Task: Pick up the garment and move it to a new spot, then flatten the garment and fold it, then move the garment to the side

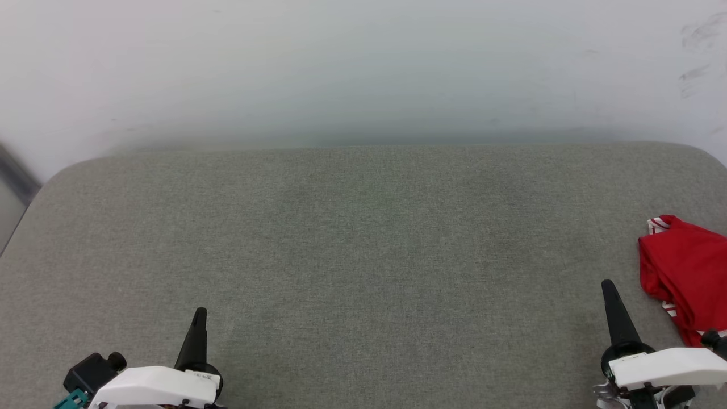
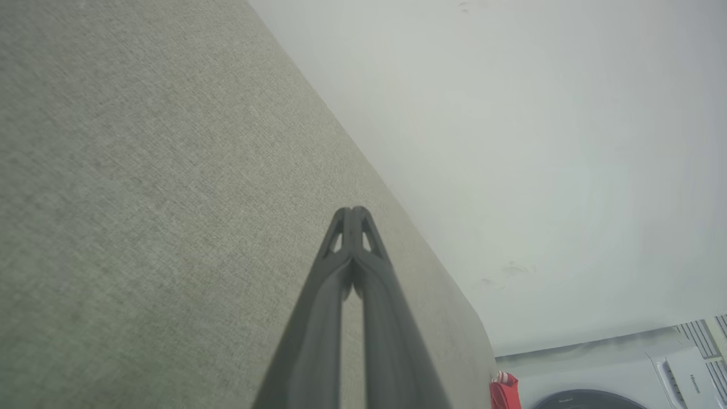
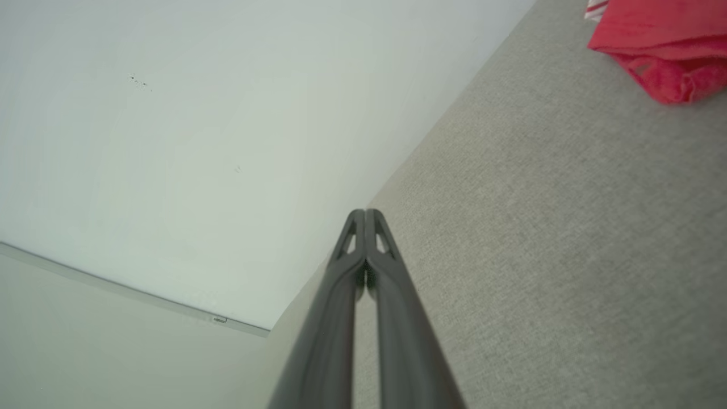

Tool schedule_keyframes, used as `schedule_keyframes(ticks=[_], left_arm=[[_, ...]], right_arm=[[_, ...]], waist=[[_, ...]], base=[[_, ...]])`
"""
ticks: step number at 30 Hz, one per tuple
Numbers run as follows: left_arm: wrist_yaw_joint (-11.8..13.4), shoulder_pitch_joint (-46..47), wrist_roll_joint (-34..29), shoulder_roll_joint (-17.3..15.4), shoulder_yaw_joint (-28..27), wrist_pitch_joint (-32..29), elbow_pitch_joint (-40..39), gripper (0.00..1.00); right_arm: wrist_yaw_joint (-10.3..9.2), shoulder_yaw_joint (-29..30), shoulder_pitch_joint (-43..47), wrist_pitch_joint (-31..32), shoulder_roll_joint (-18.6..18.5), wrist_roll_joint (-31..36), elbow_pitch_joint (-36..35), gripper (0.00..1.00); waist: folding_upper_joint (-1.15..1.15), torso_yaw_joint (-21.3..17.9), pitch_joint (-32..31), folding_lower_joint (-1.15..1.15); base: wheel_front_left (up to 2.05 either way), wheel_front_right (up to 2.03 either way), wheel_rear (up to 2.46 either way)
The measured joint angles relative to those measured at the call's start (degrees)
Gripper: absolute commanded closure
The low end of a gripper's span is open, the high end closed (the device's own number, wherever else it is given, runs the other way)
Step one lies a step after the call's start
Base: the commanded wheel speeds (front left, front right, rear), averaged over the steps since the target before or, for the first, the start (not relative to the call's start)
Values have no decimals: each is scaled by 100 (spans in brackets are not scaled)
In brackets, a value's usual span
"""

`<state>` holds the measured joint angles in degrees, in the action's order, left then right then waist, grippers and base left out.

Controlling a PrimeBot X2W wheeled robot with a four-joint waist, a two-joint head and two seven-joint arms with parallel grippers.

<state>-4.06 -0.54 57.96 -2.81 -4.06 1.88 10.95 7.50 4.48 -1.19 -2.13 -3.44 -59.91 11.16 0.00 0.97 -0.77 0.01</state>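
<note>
On the grey padded surface [image 1: 363,238], at its right edge in the head view, the garment [image 1: 684,272] lies in a folded red bundle. A strip of red-and-white striped trim shows at its top corner and another near its lower edge. Part of the cloth runs out of the picture to the right.

Left gripper [image 1: 199,312]: seen at the lower left of the head view. Its two dark fingers are pressed together into a single point aimed toward the pale wall [image 1: 363,68]. The left wrist view confirms this: the fingers meet at the tips with nothing between them. This gripper is well apart from the garment, which shows in that view as a small red patch [image 2: 504,392] at the far end of the surface, beside a white appliance [image 2: 625,369] with a dark round door.

Right gripper [image 1: 608,283]: seen at the lower right of the head view, likewise fully closed and empty. The garment lies near it on its right, with a band of bare grey surface between the fingertip and the cloth. In the right wrist view the fingers [image 3: 341,318] join tip to tip, and the red cloth [image 3: 653,34] sits in the upper right corner, clear of them.

Neither gripper touches the surface beneath it.
</note>
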Motion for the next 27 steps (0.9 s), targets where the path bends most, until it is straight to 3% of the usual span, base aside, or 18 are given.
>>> schedule_keyframes(ticks=[27], left_arm=[[-153,314,1583,-1,-114,-385,145,100]], right_arm=[[0,86,-222,401,12,-1504,136,100]], waist=[[0,-38,38,-1]], base=[[0,0,0]])
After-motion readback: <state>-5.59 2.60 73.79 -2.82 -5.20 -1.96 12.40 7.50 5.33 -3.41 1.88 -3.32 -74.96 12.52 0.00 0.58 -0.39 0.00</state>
